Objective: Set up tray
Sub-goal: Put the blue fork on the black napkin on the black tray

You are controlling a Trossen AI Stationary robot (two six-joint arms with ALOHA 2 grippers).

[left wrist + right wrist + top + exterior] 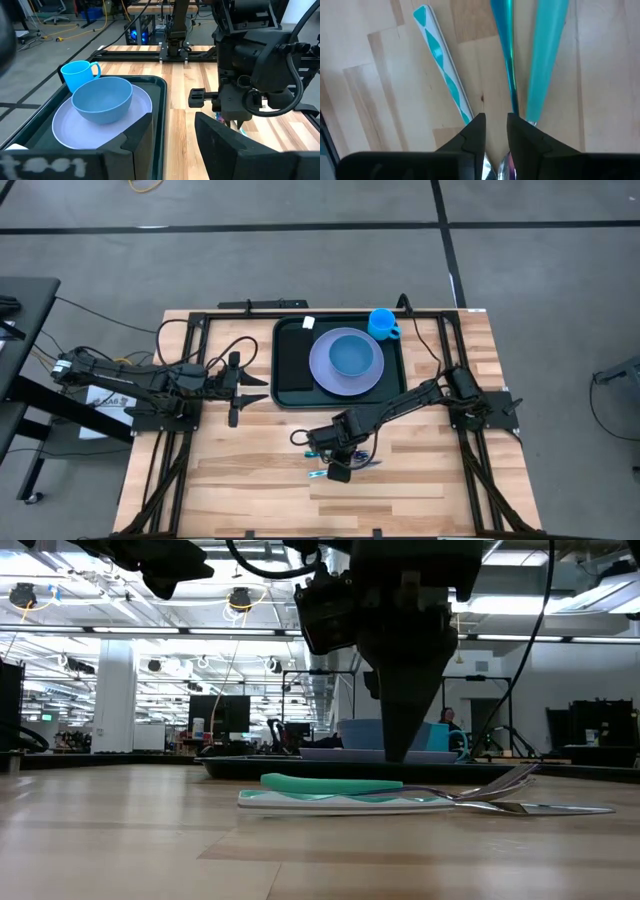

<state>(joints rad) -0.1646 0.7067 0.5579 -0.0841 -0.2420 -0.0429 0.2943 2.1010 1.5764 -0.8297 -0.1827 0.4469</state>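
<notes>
On the far half of the wooden table (240,470): the tray (286,360), dark green, raised rim, lying flat and roughly centred. It carries a lavender plate (322,376) with a blue bowl (350,355) nested on it, stacked so both sit inside the rim. A blue mug (382,323) stands at the tray's far right corner; whether on the rim or just beside it cannot be told.

Middle of the table's near half, a short way in front of the tray: three pieces of cutlery (512,55) with teal handles, lying flat and close together, one handle (442,60) patterned teal and white. Judged to be waiting for transfer to the tray.

Right gripper (495,131): directly over the cutlery, pointing down, fingers parted by a narrow gap, nothing visibly clamped. Position suggests work on a single utensil from the group; the tight spacing could make isolating one awkward.

Left gripper (170,132): parked left of the tray, aimed toward it, fingers apart and empty.

Surface: pale butcher-block planks on a black frame. Room: grey concrete floor, an open workshop hall with ceiling lights and benches, a person far behind the table.
</notes>
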